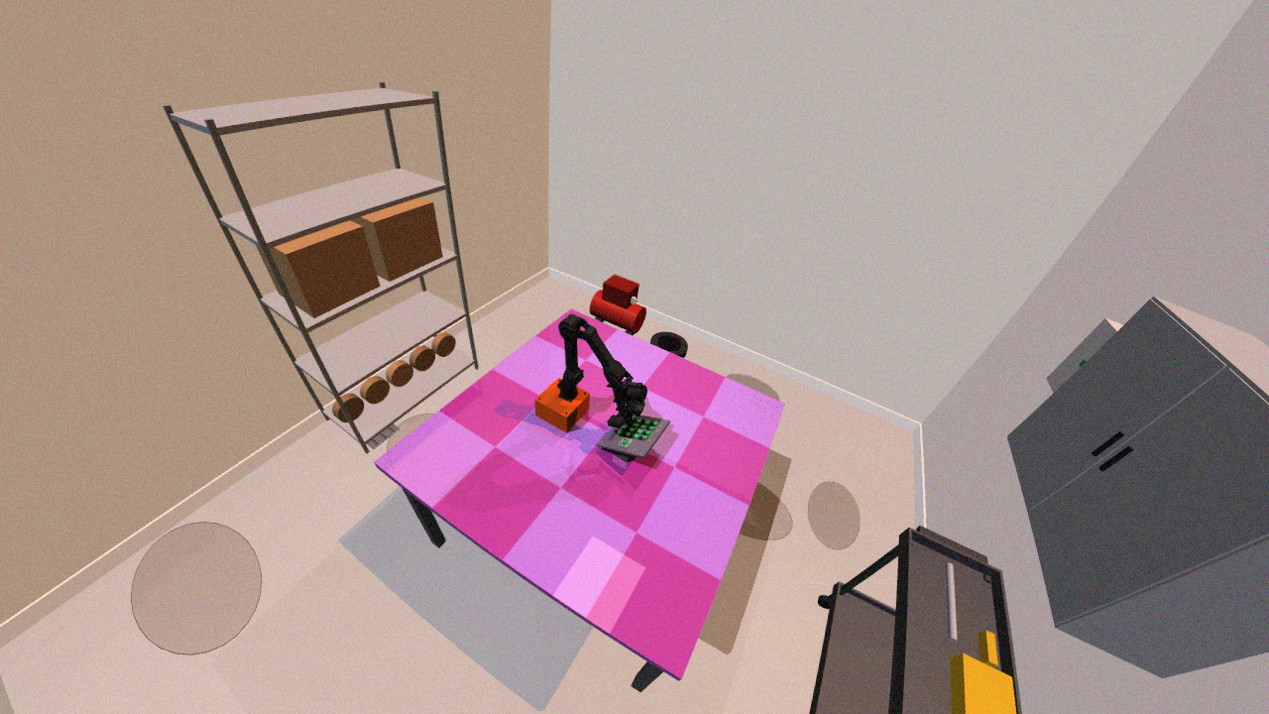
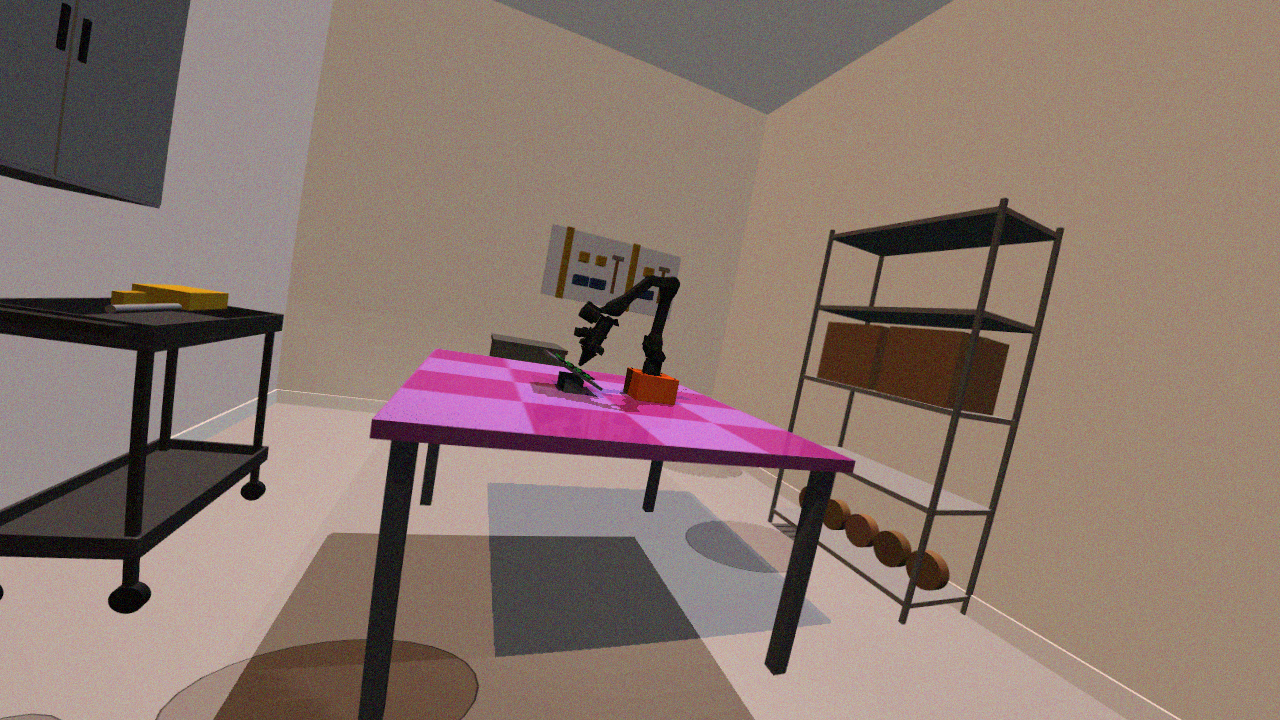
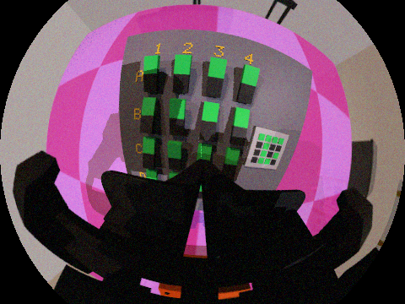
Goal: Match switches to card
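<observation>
The grey switch panel [image 1: 642, 449] [image 3: 284, 90] carries switches in rows A to D and columns 1 to 4, each with a green far half and a dark near half. The raised halves cannot be told surely. The card [image 3: 267, 148] reads, far row first: all green; dark, green, dark, dark; dark, green, dark, green; dark, green, green, dark. My gripper [image 2: 585, 361] [image 3: 202, 164] is shut and empty, its tips low over the near part of the panel, by switch C3 [image 3: 204, 151] in the wrist view. Contact cannot be told. The fingers hide most of row D.
The orange arm base [image 1: 562, 408] [image 2: 651, 386] stands on the pink checkered table [image 1: 523, 541] [image 2: 483, 416] behind the gripper. The panel is tilted on a dark stand [image 2: 570, 382]. A shelf rack, a cart and a cabinet stand away from the table.
</observation>
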Robot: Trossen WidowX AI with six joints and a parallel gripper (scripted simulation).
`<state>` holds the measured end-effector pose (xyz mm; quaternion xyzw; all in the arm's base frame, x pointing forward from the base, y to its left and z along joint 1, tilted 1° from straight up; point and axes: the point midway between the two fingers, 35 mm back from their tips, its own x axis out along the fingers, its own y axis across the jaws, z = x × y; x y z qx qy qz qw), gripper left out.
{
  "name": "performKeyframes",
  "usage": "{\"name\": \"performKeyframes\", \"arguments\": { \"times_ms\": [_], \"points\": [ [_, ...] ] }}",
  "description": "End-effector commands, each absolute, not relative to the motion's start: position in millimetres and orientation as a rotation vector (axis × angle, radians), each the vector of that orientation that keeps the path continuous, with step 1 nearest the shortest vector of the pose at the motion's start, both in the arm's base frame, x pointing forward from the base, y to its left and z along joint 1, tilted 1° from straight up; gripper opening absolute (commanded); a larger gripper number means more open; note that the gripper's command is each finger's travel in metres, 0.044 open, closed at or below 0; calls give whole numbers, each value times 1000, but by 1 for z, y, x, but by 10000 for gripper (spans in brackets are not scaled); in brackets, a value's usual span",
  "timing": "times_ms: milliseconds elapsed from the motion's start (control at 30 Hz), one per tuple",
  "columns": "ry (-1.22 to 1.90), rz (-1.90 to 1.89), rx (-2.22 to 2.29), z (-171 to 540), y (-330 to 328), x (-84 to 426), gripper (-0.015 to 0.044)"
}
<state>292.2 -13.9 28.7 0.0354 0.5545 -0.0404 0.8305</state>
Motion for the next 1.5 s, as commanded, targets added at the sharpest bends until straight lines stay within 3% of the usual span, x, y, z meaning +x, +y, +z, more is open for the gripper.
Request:
{"name": "performKeyframes", "arguments": {
  "times_ms": [0, 400, 1467],
  "points": [
    [1146, -91, 77, 62, -13, 282, 0],
    [1143, -94, 75, 67, -40, 253, 0],
    [1115, -95, 73, 12, -42, 276, 0]
  ]
}}
